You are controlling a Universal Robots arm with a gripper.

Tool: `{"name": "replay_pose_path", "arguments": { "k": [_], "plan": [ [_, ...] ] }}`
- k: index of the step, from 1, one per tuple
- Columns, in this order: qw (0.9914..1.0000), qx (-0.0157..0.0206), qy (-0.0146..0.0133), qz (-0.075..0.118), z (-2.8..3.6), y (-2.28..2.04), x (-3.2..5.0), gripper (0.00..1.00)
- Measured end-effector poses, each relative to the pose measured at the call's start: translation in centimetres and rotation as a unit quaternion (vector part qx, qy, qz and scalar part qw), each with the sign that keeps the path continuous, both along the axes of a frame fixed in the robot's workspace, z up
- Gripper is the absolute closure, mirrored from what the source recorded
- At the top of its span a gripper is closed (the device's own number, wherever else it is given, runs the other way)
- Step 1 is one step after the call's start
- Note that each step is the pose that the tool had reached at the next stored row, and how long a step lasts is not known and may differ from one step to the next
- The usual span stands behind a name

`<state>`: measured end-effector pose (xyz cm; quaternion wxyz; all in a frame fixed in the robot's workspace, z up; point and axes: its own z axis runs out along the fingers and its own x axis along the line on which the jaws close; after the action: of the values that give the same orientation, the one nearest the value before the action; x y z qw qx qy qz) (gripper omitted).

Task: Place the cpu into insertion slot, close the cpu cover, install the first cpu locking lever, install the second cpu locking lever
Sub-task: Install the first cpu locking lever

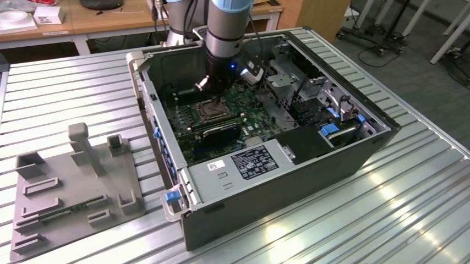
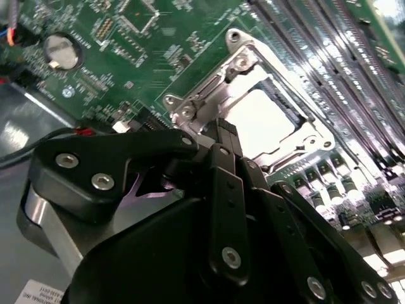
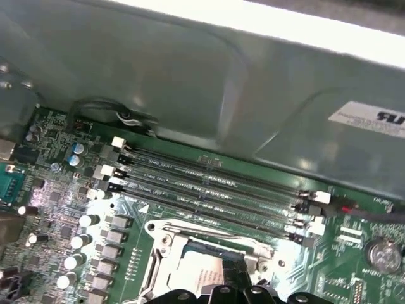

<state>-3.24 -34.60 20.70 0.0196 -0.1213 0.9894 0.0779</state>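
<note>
My gripper (image 1: pixel 208 83) reaches down into the open computer case (image 1: pixel 353 159), just behind the insertion slot (image 1: pixel 209 110) on the green board. In the second wrist view the black gripper (image 2: pixel 221 134) is shut, its tips touching the near edge of the insertion slot (image 2: pixel 319 136). The cpu (image 2: pixel 262 117) lies flat in the slot, its pale metal top showing through the window of the silver cpu cover (image 2: pixel 243 60), which lies down over it. In the first wrist view the cpu (image 3: pixel 204 277) and cover (image 3: pixel 166 244) sit right ahead of the fingertips (image 3: pixel 241 277). I cannot tell how the locking levers stand.
Long memory slots (image 3: pixel 209 187) run beside the socket, with the case wall (image 3: pixel 190 82) behind them. A coin battery (image 2: pixel 61 50) sits on the board. A black-labelled grey box (image 1: pixel 253 162) and drive bays (image 1: pixel 334 118) crowd the case. A grey fixture tray (image 1: pixel 74 181) lies at the exterior view's left.
</note>
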Motion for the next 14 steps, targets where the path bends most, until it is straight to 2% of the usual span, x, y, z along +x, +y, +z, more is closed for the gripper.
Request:
{"name": "replay_pose_path", "arguments": {
  "k": [7,14],
  "plan": [
    [0.99933,-0.0186,0.0178,-0.026,0.0,0.0,0.01,0.89],
    [0.99732,-0.0365,0.0343,-0.053,0.0,0.0,0.02,0.89]
  ]
}}
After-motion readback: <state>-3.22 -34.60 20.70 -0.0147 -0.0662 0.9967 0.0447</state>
